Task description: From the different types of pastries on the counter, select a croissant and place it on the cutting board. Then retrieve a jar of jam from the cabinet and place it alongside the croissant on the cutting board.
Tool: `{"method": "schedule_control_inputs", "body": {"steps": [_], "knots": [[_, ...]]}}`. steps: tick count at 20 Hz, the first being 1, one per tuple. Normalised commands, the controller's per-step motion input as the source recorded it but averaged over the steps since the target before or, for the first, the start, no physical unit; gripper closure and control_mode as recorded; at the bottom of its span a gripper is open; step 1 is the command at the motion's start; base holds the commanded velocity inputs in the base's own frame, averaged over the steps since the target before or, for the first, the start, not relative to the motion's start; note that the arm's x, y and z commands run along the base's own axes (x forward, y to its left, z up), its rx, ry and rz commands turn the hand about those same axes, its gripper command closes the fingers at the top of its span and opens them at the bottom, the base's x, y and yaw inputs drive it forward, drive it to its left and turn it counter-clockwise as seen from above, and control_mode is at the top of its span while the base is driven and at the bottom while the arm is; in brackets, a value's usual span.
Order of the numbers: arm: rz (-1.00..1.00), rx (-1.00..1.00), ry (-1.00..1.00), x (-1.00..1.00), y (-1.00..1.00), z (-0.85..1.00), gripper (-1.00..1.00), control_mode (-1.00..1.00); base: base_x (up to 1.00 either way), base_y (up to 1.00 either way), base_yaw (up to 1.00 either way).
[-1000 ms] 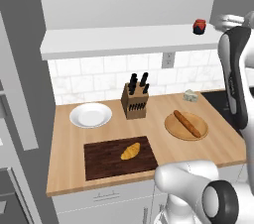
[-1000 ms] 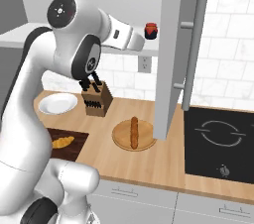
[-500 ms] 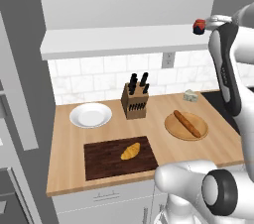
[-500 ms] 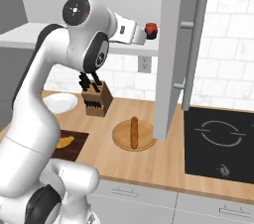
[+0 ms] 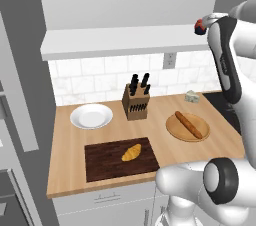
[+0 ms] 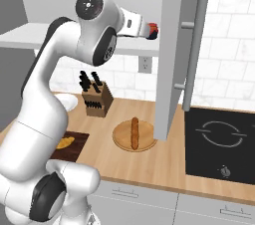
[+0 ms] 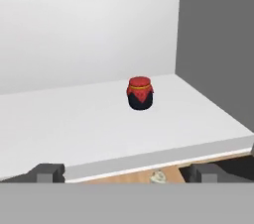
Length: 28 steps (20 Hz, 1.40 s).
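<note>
Red-lidded squat dark jar of jam [image 7: 140,93] sits on your smooth pale grey cabinet shelf [image 7: 99,129], ahead of the gripper [image 7: 126,172], fingers spread wide. Golden croissant [image 5: 131,153] rests on the grainy dark board [image 5: 102,162].

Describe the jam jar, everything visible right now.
The jar of jam is small and squat, with a dark, near-black body and a red cloth-like lid cover gathered by a thin yellow band, its edge draping down the sides. It stands upright and alone on the pale cabinet shelf floor, toward the back and nearer the grey side wall. Nothing touches it except the shelf. The end effector is open, its fingertips at the shelf's front edge, short of the jar. The base views show its red top beside the hand.
</note>
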Motion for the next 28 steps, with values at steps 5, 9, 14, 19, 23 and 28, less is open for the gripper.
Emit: {"method": "schedule_control_inputs", "body": {"steps": [5, 9, 14, 19, 23, 28], "knots": [[0.00, -0.01, 0.00, 0.11, -0.01, -0.04, -1.00, -1.00, 0.00, 0.00, 0.00], [0.00, 0.00, 0.00, 0.24, -0.01, -0.01, -1.00, -1.00, 0.00, 0.00, 0.00], [0.00, 0.00, 0.00, 0.35, -0.06, 0.00, -1.00, -1.00, 0.00, 0.00, 0.00], [0.00, 0.00, 0.00, 0.25, -0.26, 0.00, -1.00, -1.00, 0.00, 0.00, 0.00], [0.00, 0.00, 0.00, 0.16, -0.30, -0.02, -1.00, -1.00, 0.00, 0.00, 0.00], [0.00, -0.02, 0.00, 0.13, -0.06, -0.12, -1.00, -1.00, 0.00, 0.00, 0.00]]}}
